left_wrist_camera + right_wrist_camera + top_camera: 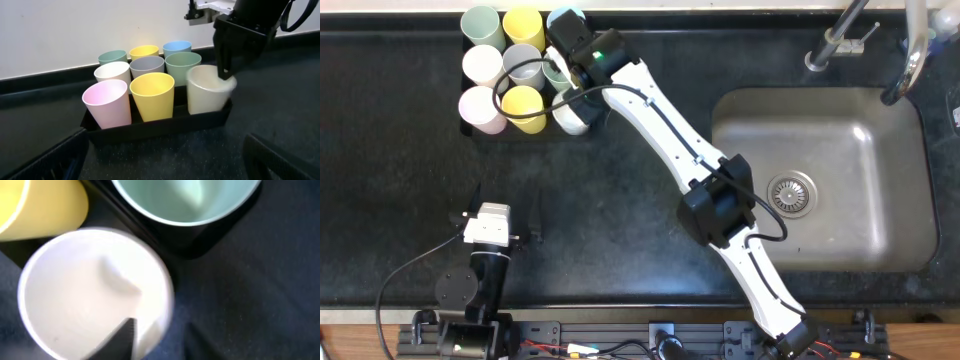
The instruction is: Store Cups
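**Nine cups in the tray, the last one just released by your right gripper**

At the far left, your left gripper (508,215) is held well above the black stone counter (400,180), well short of the tray. Its fingers are spread wide with nothing between them.

Next comes the black plastic three-by-three tray (155,131). A pale pink plastic cup (107,102) stands at one end of its near row and a yellow plastic cup (152,95) in the middle.

The white plastic cup (207,92) is at the other end of that row, just beside the yellow one, in the corner compartment. The tray wall hides its base, so you cannot tell whether it is fully seated.

Your right gripper (224,74) has one finger inside this cup and one outside, and they are opening around the rim wall.

Treat the cup as very light, thin-walled and smooth. It will likely flex under a hard squeeze and tip at a nudge. The rim wall is the sensible hold, as the neighbours leave no room around the body.

The steel sink (880,150) lies farther right, well clear.
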`<move>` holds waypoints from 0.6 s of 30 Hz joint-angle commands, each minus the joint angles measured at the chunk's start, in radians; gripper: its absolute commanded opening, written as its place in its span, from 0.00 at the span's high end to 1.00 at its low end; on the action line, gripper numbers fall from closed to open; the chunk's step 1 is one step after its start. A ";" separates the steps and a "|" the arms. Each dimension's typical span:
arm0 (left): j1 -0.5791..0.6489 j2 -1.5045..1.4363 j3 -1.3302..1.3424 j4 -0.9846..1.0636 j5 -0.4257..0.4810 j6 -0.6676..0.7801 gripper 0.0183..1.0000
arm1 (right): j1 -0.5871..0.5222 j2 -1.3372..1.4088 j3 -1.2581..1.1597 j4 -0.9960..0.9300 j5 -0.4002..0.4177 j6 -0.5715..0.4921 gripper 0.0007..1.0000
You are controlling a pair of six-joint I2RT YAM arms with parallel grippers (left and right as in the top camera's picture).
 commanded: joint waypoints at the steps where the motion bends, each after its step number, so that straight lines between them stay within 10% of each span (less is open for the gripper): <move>1: -0.007 -0.007 -0.002 -0.003 0.003 0.018 0.00 | -0.009 0.006 0.025 0.004 0.000 0.002 0.50; 4: -0.007 -0.007 -0.002 -0.003 0.003 0.018 0.00 | -0.011 0.006 0.025 0.004 0.005 0.002 0.33; 6: -0.007 -0.007 -0.002 -0.003 0.003 0.018 0.00 | -0.014 0.006 0.025 0.005 0.005 0.002 0.01; 18: -0.007 -0.007 -0.002 -0.003 0.003 0.018 0.00 | -0.058 0.004 0.145 0.031 0.122 0.056 0.00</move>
